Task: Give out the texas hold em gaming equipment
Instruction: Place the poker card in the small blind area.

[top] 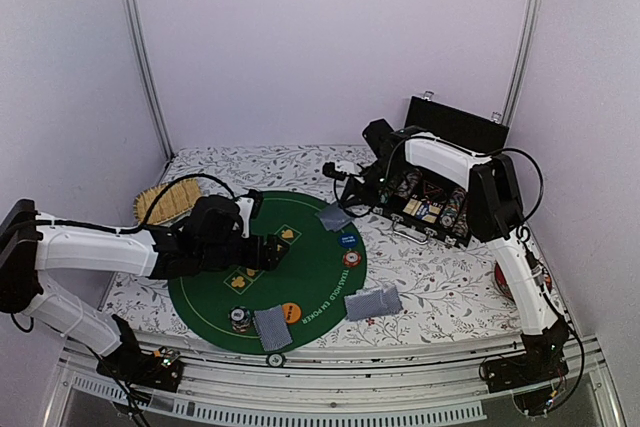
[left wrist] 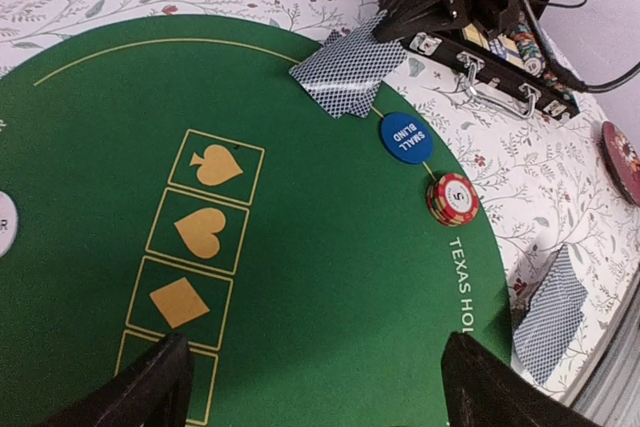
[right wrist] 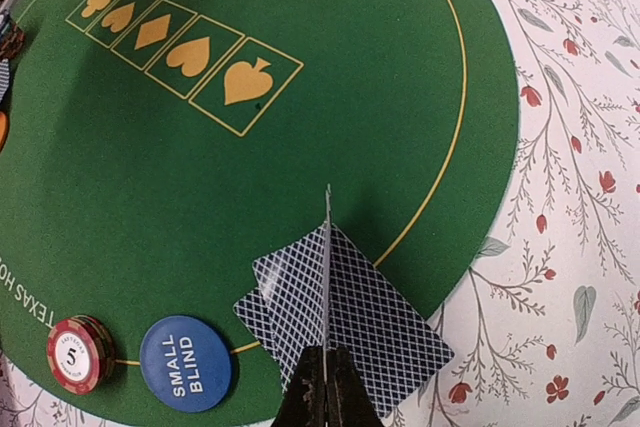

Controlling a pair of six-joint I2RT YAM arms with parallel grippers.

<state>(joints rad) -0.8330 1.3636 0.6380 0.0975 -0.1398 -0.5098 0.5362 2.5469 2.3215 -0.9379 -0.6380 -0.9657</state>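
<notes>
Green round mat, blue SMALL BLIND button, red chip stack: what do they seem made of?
Green round poker mat: likely felt or fabric-topped; matte, no glare, printed gold suits.
Blue round SMALL BLIND button: probably plastic; smooth, flat face, crisp white print.
Red-and-cream chip stack marked 5: plastic or clay composite, unclear which; striped edges, printed centre label.

Two blue-backed cards (right wrist: 385, 332) overlap face down; a third card (right wrist: 327, 247) stands edge-on above them. A blue button (right wrist: 186, 363) and red chip stack (right wrist: 76, 353) lie alongside.
</notes>
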